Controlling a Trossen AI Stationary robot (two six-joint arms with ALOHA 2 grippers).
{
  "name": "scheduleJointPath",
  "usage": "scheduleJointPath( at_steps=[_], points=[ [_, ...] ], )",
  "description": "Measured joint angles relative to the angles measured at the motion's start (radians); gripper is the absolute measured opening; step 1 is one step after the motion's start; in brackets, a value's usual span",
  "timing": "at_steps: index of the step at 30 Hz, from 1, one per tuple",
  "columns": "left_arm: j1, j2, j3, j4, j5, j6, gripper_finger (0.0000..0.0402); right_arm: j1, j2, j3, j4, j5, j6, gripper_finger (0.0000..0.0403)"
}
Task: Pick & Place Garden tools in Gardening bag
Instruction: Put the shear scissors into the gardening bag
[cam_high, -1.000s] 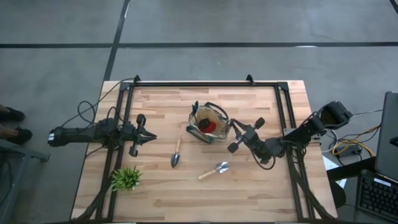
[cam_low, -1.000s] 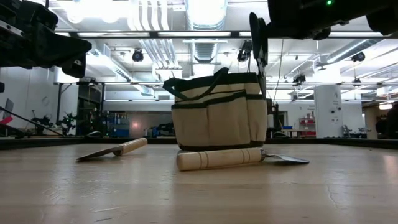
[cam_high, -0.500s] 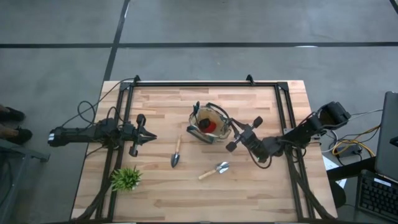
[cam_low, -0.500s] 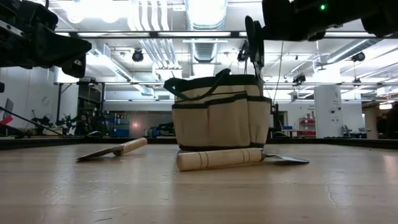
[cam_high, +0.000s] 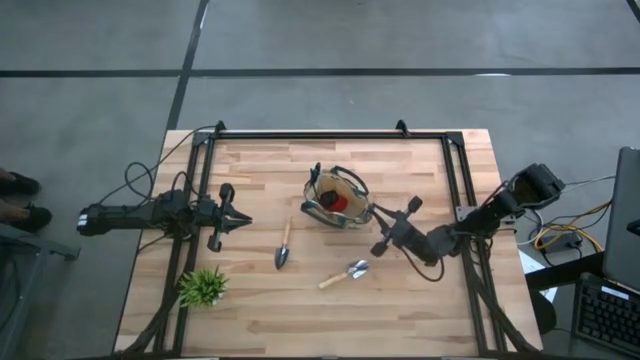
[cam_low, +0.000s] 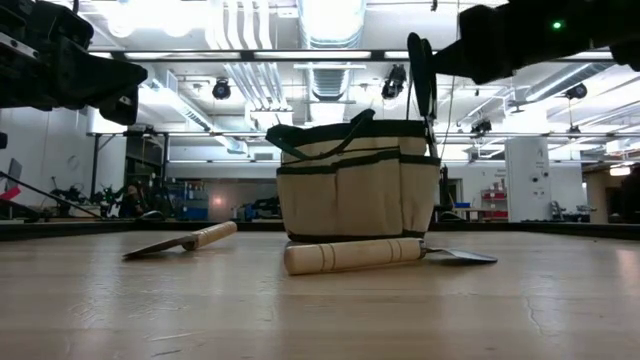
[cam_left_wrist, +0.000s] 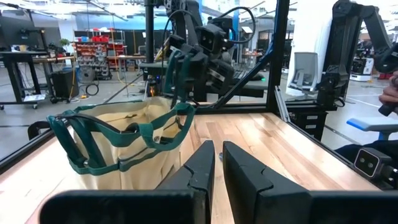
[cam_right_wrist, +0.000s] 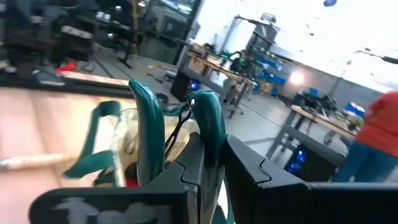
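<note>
Wooden tabletop (cam_high: 250, 300) carries the gardening bag (cam_high: 335, 198), where the right tool (cam_high: 378, 222) clamps pruning shears (cam_right_wrist: 205, 118), seemingly for dropping in, left tool (cam_high: 243, 221) clenched empty.

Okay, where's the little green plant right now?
In the high view the green plant stands near the table's front-left corner, left of the two trowels and below the waiting left gripper.

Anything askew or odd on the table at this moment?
Nothing spilled or damaged. The right gripper is shut on a pair of shears beside the upright bag. Two trowels lie flat on the table, not yet bagged.
</note>
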Motion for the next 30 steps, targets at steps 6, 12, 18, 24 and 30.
scheduleJointPath(
  at_steps=[6,12,18,24,30],
  points=[
    [0.0,0.0,0.0,0.0,0.0,0.0,0.0037,0.012,0.0,-0.024,0.002,-0.03,-0.008,0.0031],
    [0.0,0.0,0.0,0.0,0.0,0.0,0.0037,-0.005,0.001,-0.028,0.001,-0.03,0.002,0.0031],
    [0.0,0.0,0.0,0.0,0.0,0.0,0.0037,-0.014,0.001,-0.028,-0.01,0.003,-0.012,0.0046],
    [0.0,0.0,0.0,0.0,0.0,0.0,0.0037,-0.052,0.001,-0.033,-0.038,0.053,0.017,0.0083],
    [0.0,0.0,0.0,0.0,0.0,0.0,0.0037,-0.075,0.001,-0.041,-0.07,0.052,0.07,0.0093]
  ],
)
